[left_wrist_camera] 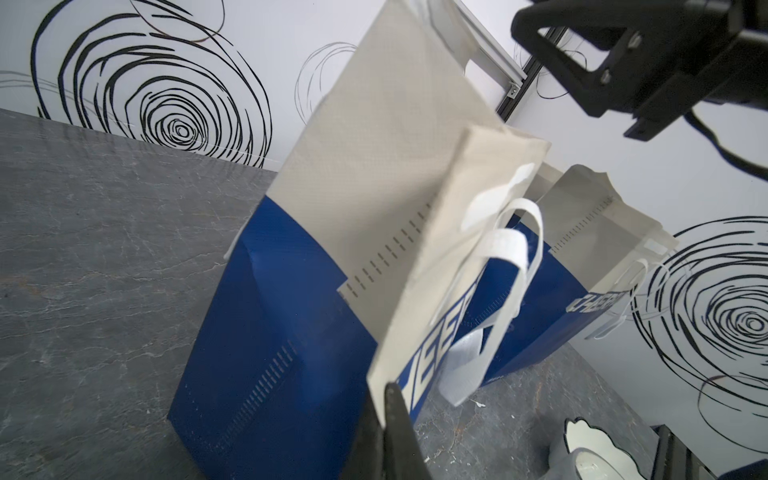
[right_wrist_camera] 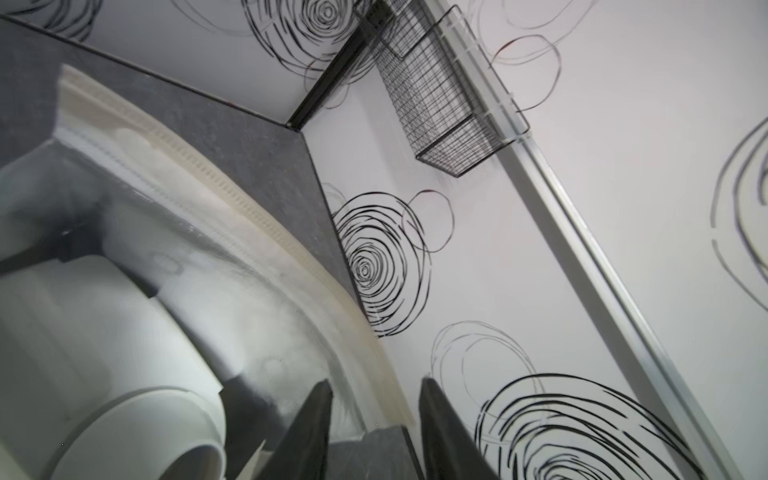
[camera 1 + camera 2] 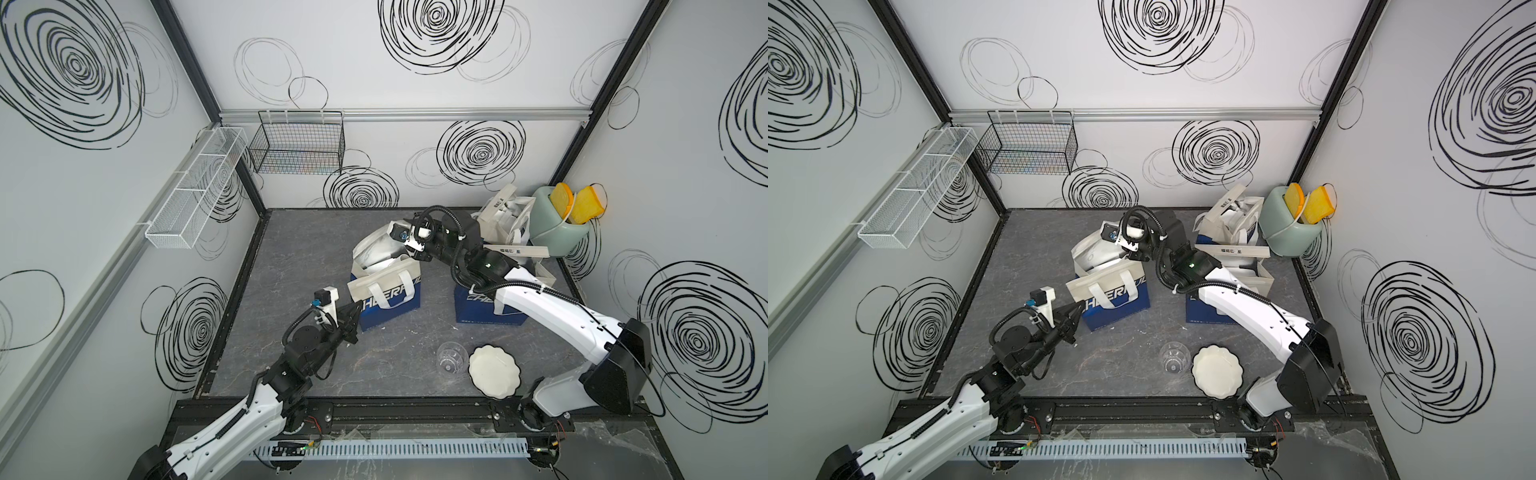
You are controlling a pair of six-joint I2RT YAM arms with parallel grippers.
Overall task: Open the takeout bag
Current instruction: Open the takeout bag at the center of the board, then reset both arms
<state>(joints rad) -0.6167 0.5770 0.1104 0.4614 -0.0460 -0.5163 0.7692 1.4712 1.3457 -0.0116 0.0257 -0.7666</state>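
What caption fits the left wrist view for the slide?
Left end effector shut beside the folded flap of the blue-and-cream takeout bag; second bag behind.

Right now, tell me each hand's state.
Left hand: closed, tips at the flap of the takeout bag; grip unclear.
Right hand: open, straddling that bag's rim.

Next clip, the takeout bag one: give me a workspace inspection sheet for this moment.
Surface: grey marbled tabletop, a few white specks.
Job's things: takeout bag upright, mouth spread, white tubs inside.
Clutter: second bag, third bag, glass bowl, scalloped plate, green toaster holding yellow toast.
Grippers: left gripper shut beside the bag's front flap; right gripper open, astride its rim.
Cables: black hose looped along each arm; nothing seen snagged.
Surroundings: scribble-patterned walls, white mesh shelf, black wire basket.
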